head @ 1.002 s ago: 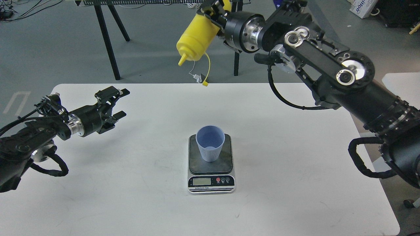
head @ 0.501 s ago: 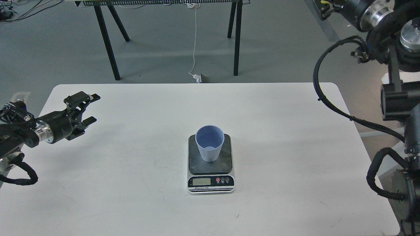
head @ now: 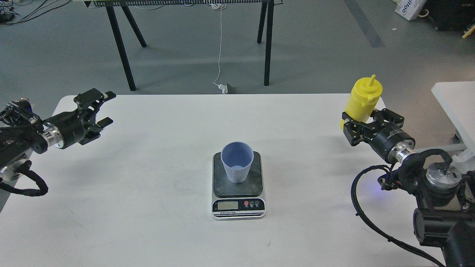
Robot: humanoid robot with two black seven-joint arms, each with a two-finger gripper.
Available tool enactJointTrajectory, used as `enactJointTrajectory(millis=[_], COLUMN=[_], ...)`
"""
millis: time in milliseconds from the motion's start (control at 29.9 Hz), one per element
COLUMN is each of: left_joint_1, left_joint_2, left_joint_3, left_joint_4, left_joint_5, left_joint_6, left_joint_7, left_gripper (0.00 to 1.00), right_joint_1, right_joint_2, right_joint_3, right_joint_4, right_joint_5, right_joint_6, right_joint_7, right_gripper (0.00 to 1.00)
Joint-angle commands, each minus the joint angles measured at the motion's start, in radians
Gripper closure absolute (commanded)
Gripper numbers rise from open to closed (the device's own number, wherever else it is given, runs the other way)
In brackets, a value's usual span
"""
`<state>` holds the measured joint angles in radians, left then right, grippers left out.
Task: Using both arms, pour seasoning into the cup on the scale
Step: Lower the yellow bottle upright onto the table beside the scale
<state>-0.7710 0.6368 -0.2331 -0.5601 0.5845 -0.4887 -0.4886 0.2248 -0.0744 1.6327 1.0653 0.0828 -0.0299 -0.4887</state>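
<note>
The light blue cup stands upright on the dark plate of the scale at the table's middle. The yellow seasoning bottle stands upright near the table's right edge, nozzle up; its tethered cap hangs against its side. My right gripper is closed around the bottle's lower part, with one finger on each side, and hides its base. My left gripper is open and empty above the table's far left, well away from the cup.
The white table spans the view. A second white surface sits just beyond its right edge. Black trestle legs and a hanging cable stand on the floor behind the table.
The bottle was held high and tipped, nozzle down, behind the table; now it is upright at the table's right edge in my right gripper. My left gripper has drawn back to the left.
</note>
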Motion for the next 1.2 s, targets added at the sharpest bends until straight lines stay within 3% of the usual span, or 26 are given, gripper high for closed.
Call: enactJointTrajectory(millis=[0,434,501,601,668,735,802,835,1169], left_joint_1=[-0.001,-0.01,-0.01,-0.01,-0.008,-0.01,-0.01,-0.01,-0.011], left_joint_2=[-0.003,0.006,0.006,0.004,0.006,0.006,0.006,0.006,0.003], left_joint_3=[0.0,0.0,0.0,0.0,0.002,0.002,0.002,0.003,0.003], left_joint_4=[0.0,0.0,0.0,0.0,0.0,0.0,0.0,0.0,0.002], left_joint_5=[0.002,0.002,0.002,0.002,0.002,0.002,0.003,0.003,0.005], left_joint_6=[0.0,0.0,0.0,0.0,0.0,0.0,0.0,0.0,0.0], left_joint_7=[0.0,0.0,0.0,0.0,0.0,0.0,0.0,0.0,0.0], left_gripper=[0.01,0.01,0.01,0.01,0.01,0.01,0.01,0.01,0.01], right_joint_1=[-0.024,-0.059,-0.061,-0.059,-0.061,-0.068,-0.085,-0.096,-0.223], right_joint_2=[0.027,0.036,0.033,0.028,0.021,0.002,-0.01,-0.015,-0.076], right_joint_3=[-0.043,-0.257,-0.275,-0.286,-0.284,-0.286,-0.281,-0.277,-0.223], right_joint_4=[-0.03,-0.048,-0.039,-0.036,-0.019,0.018,0.045,0.051,0.192], right_joint_5=[-0.003,-0.003,0.0,0.0,0.0,-0.003,0.0,0.002,0.005], right_joint_6=[0.014,0.022,0.025,0.027,0.028,0.036,0.06,0.07,0.107], right_joint_7=[0.0,0.0,0.0,0.0,0.0,0.0,0.0,0.0,0.0], right_gripper=[0.97,0.94,0.86,0.68,0.49,0.41,0.1,0.02,0.01])
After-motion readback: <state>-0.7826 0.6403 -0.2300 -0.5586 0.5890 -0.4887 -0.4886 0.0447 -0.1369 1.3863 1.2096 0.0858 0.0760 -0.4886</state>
